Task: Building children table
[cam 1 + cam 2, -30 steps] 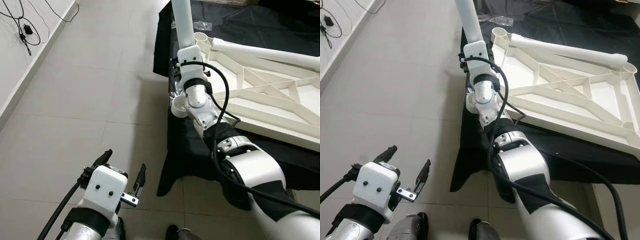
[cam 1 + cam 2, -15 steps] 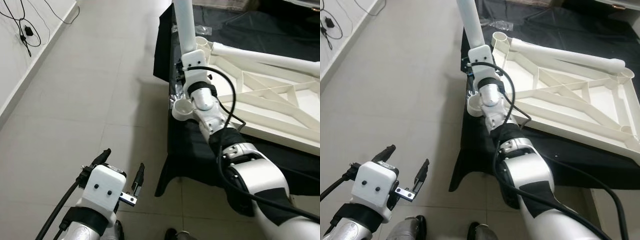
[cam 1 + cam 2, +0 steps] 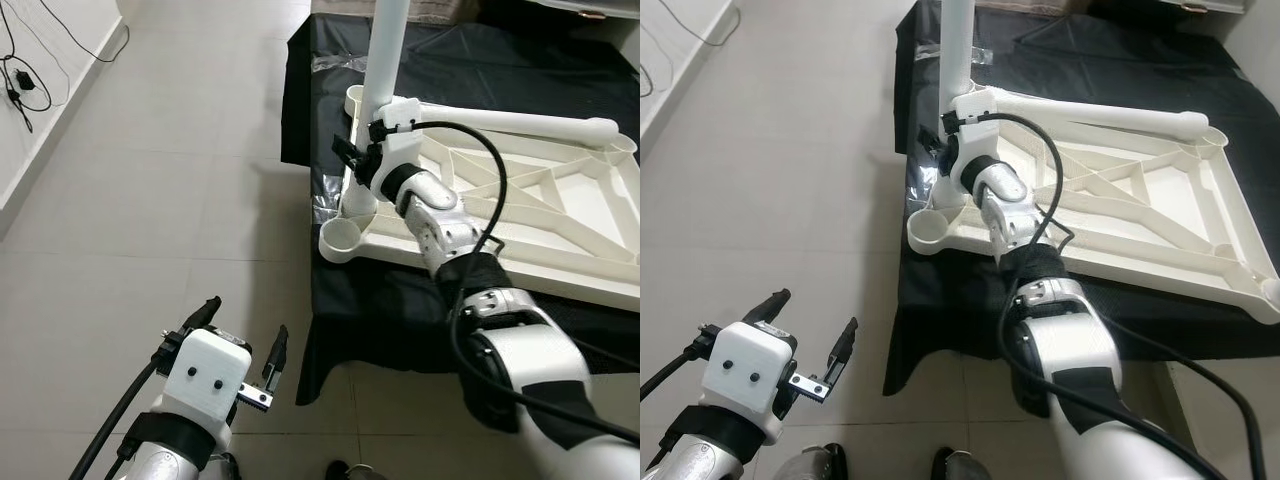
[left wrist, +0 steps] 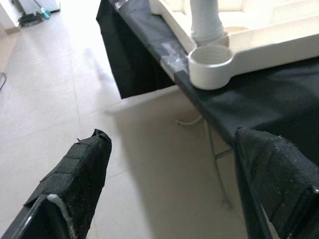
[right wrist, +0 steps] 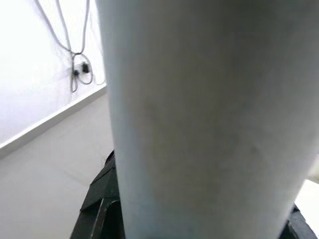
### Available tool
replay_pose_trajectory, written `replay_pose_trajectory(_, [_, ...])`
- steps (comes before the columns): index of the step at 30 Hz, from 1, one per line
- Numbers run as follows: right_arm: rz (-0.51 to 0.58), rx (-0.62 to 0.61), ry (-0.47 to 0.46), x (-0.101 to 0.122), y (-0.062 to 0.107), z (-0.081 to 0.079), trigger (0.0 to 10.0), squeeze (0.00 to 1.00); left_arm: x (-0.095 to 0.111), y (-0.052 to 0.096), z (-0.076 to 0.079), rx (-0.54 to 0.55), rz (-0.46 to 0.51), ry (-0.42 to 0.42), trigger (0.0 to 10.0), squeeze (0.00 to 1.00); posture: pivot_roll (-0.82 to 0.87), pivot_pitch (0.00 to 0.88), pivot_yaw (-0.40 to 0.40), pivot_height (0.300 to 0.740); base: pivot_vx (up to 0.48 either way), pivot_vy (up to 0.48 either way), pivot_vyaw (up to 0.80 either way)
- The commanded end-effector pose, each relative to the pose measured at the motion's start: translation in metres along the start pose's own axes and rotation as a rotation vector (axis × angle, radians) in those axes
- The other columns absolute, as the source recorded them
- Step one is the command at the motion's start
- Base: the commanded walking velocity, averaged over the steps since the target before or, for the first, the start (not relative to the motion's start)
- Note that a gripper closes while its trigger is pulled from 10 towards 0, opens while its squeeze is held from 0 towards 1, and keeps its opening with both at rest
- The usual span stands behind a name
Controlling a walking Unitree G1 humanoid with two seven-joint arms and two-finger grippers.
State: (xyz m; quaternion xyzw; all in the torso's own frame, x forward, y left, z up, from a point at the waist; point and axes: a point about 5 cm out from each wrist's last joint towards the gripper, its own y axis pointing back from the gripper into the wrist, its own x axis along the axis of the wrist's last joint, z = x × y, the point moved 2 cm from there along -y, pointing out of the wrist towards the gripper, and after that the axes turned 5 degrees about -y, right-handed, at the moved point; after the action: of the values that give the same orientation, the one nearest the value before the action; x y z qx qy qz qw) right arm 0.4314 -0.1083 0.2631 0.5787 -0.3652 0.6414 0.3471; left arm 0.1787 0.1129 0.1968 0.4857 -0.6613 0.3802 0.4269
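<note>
Two tools: left, right.
Right tool (image 3: 362,158): clamped on upright white leg (image 3: 384,55), frame centre.
Leg base: beside corner socket (image 3: 340,239) of upturned white table frame (image 3: 520,215) on black-draped tabletop (image 3: 400,300).
Left tool (image 3: 243,338): fingers apart, lower left, over floor (image 3: 150,200).

Silver arms, black joint bands, black cables; white wrist housing, 2 screws, black-fingered left claw (image 3: 243,340).

Both eye views look steeply down on the white tabletop (image 3: 520,210); the wrist views sit close in.
</note>
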Motion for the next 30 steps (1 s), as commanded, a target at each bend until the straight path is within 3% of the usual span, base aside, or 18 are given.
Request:
replay_pose_trajectory(1, [-0.307, 0.099, -0.072, -0.069, 0.018, -0.005, 0.0, 0.0, -0.004, 0.002, 0.002, -0.012, -0.018, -0.003, 10.0, 0.0, 0.14, 0.282, -0.094, 0.74, 0.0, 0.0, 0.0])
replay_pose_trajectory(4, [-0.288, 0.255, -0.138, -0.06, 0.032, -0.004, 0.0, 0.0, -0.005, 0.002, 0.003, -0.019, -0.019, -0.006, 10.0, 0.0, 0.14, 0.286, -0.088, 0.74, 0.0, 0.0, 0.0])
replay_pose_trajectory(12, [-0.225, 0.31, -0.192, -0.046, 0.04, 0.001, 0.0, 0.0, -0.005, 0.001, 0.003, -0.024, -0.018, -0.006, 10.0, 0.0, 0.14, 0.284, -0.084, 0.74, 0.0, 0.0, 0.0])
replay_pose_trajectory(18, [-0.221, 0.412, -0.239, -0.048, 0.053, -0.009, 0.0, 0.0, -0.006, 0.001, 0.004, -0.033, -0.021, -0.01, 10.0, 0.0, 0.15, 0.281, -0.077, 0.74, 0.0, 0.0, 0.0])
replay_pose_trajectory(23, [-0.104, 0.328, -0.215, -0.019, 0.029, -0.008, 0.0, 0.0, -0.007, 0.002, 0.005, -0.039, -0.025, -0.008, 10.0, 0.0, 0.15, 0.281, -0.077, 0.74, 0.0, 0.0, 0.0])
replay_pose_trajectory(25, [-0.003, 0.265, -0.21, 0.005, 0.014, -0.006, 0.0, 0.0, -0.007, 0.002, 0.006, -0.041, -0.026, -0.007, 10.0, 0.0, 0.15, 0.278, -0.076, 0.74, 0.0, 0.0, 0.0])
replay_pose_trajectory(28, [0.064, 0.221, -0.225, 0.021, 0.008, -0.004, 0.0, 0.0, -0.007, 0.002, 0.006, -0.04, -0.027, -0.007, 10.0, 0.0, 0.15, 0.278, -0.076, 0.74, 0.0, 0.0, 0.0])
replay_pose_trajectory(30, [0.165, 0.156, -0.255, 0.048, 0.0, -0.001, 0.0, 0.0, -0.007, 0.002, 0.006, -0.04, -0.026, -0.007, 10.0, 0.0, 0.15, 0.28, -0.072, 0.74, 0.0, 0.0, 0.0])
